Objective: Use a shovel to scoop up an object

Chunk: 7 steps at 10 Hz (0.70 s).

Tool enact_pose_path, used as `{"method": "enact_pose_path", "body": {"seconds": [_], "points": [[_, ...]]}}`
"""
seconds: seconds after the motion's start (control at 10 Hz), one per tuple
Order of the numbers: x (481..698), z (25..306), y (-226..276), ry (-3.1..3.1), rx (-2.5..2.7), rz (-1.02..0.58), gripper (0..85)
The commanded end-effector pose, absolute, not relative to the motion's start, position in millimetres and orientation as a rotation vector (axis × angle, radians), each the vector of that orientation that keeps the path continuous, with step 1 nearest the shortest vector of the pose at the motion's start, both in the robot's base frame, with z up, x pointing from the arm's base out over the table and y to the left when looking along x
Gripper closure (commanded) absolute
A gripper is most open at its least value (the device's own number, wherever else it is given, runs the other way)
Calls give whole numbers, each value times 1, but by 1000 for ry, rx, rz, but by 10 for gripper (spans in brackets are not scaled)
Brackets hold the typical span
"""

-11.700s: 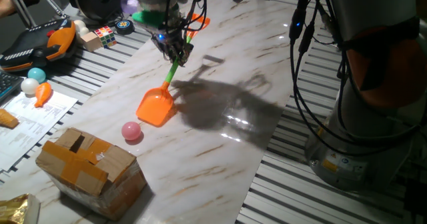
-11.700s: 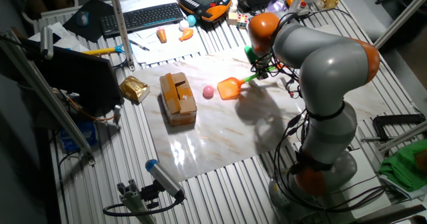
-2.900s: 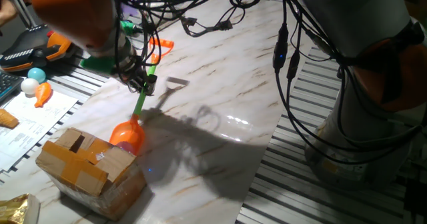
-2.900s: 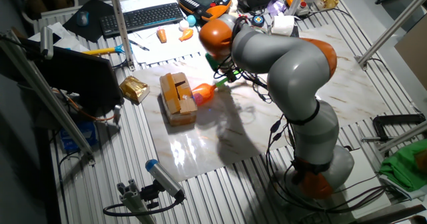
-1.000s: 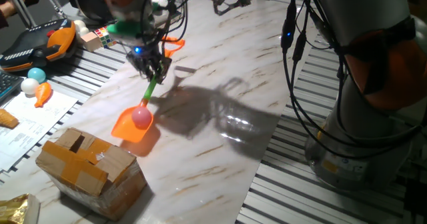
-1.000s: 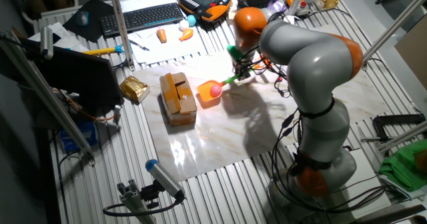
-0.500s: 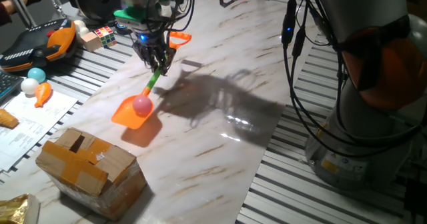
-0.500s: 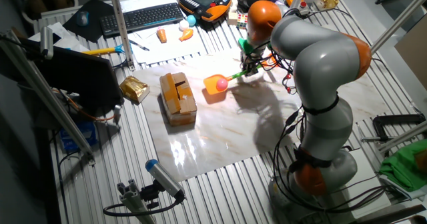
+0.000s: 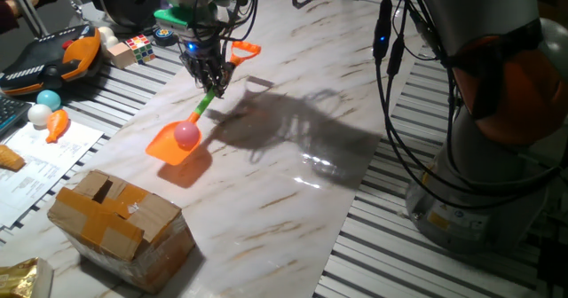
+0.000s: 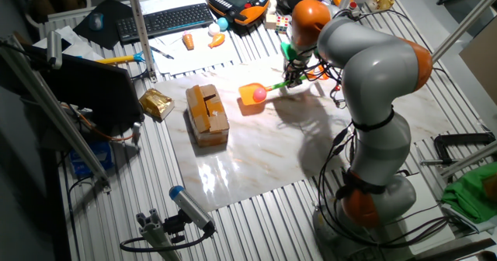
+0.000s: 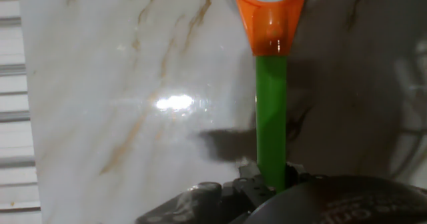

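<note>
While the tool clamps the toy plastic shovel's light green shaft, the small smooth pink ball sits in the orange blade — lifted off the marble desk. Opposite camera: same. Hand view: shaft and orange handle only — ball hidden.

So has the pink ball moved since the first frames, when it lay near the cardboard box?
Yes. The pink ball now rides in the shovel, lifted off the marble and farther from the cardboard box.
</note>
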<state>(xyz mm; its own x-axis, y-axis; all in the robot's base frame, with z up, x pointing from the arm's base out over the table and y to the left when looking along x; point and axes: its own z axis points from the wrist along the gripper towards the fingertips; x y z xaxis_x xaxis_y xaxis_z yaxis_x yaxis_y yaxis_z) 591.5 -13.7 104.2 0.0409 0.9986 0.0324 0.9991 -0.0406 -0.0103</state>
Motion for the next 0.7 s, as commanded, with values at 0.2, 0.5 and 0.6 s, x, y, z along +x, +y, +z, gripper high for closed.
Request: {"method": "enact_pose_path", "body": {"seconds": [0.2,0.5,0.6], "points": [[595,94,-19,-2157,-2243,-35,843],[596,86,-25,-2141,-2236,-64,843],[597,83,-25,-2149,-2224,-66,843]]}}
